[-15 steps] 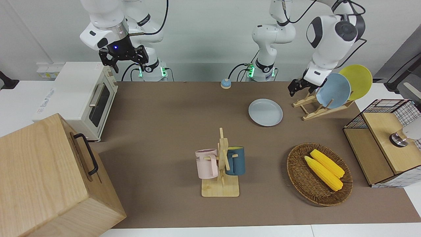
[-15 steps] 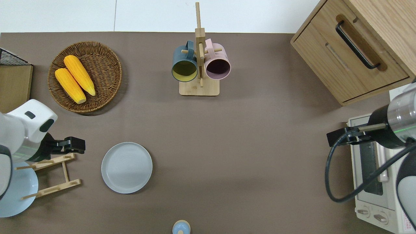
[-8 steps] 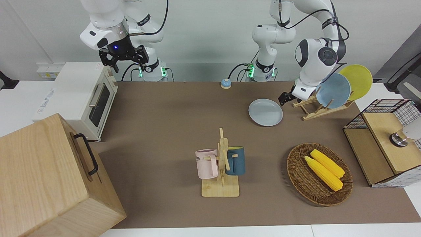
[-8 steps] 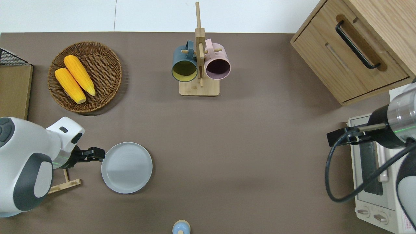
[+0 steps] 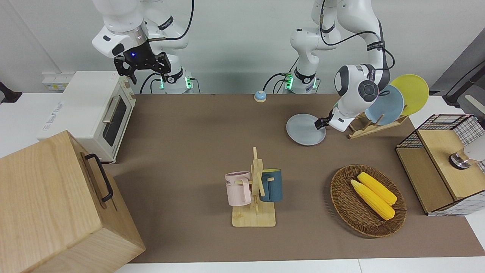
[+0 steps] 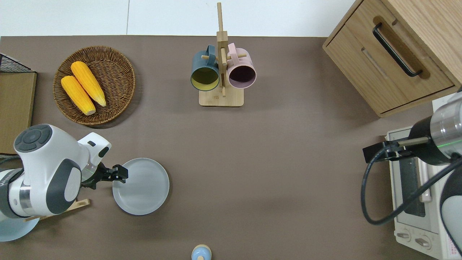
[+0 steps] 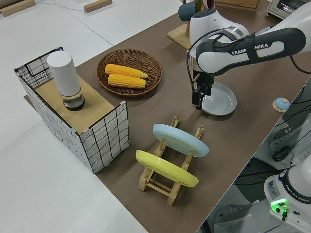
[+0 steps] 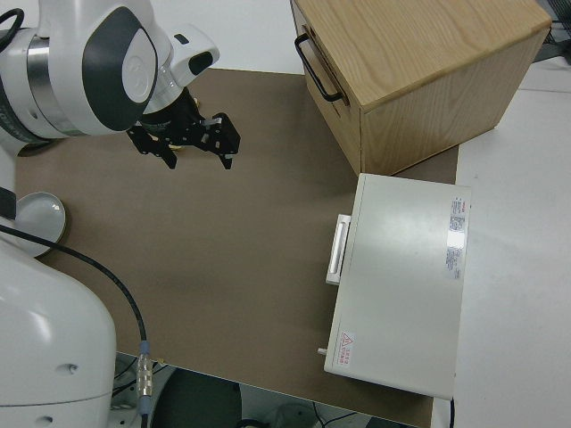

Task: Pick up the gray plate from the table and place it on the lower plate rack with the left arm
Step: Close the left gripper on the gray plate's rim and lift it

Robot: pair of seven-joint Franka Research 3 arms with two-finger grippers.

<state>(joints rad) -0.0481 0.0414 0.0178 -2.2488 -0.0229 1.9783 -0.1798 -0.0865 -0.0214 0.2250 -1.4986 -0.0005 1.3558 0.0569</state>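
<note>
The gray plate (image 5: 305, 129) lies flat on the table (image 5: 197, 144), beside the lower plate rack (image 5: 363, 131) on its side toward the right arm's end. The plate also shows in the overhead view (image 6: 142, 187) and the left side view (image 7: 222, 99). My left gripper (image 6: 121, 174) is low over the plate's rim on the side toward the rack; it also shows in the front view (image 5: 319, 122) and the left side view (image 7: 198, 99). The rack (image 7: 160, 187) holds a sky-blue plate (image 5: 386, 104) and a yellow plate (image 5: 411, 93). My right gripper (image 5: 149, 77) is open, empty and parked.
A wicker basket (image 5: 343, 201) with two corn cobs is farther from the robots than the rack. A mug stand (image 5: 254, 218) with two mugs is mid-table. A wire crate (image 5: 443, 163), a toaster oven (image 5: 91, 113), a wooden cabinet (image 5: 57, 204) and a small bell (image 5: 260, 96) stand around.
My left arm has swung from over the rack toward the gray plate and come down to its rim. The plate and the right arm have not moved.
</note>
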